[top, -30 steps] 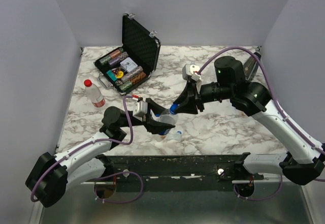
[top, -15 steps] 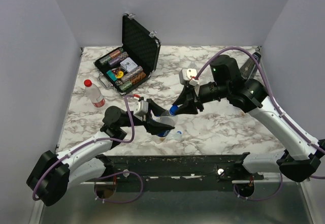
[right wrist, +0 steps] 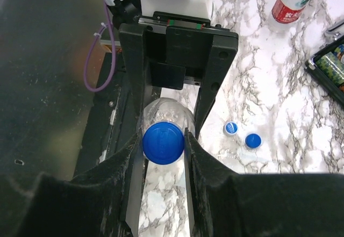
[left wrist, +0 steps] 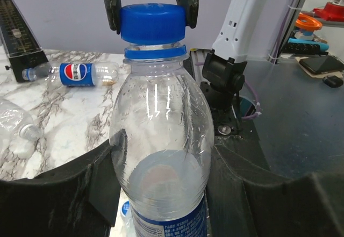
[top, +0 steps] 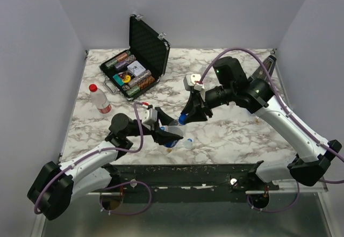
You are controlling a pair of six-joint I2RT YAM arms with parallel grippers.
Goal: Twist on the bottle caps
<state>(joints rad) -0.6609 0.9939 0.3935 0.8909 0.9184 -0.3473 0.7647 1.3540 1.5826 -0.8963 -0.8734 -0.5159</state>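
**Q:** Surface and room?
**A:** Grey-veined marble tabletop [top: 236, 135], plain grey walls on three sides; open black case [top: 141, 59] at the far-left corner; red-capped bottle [top: 100, 99] upright near the left edge.

**Q:** Jaws and task items?
**A:** My left gripper [top: 167, 135] clasps the blue-labelled bottle [left wrist: 161, 156] by its body, close to the near edge, about mid-width; my right gripper [top: 183, 117] pinches the blue cap [right wrist: 163, 143] seated on its neck; two loose caps [right wrist: 252, 140] lie just beside.

**Q:** Free room?
**A:** Clear bottles and a black metronome take up some of the marble toward the right edge and the far edge.
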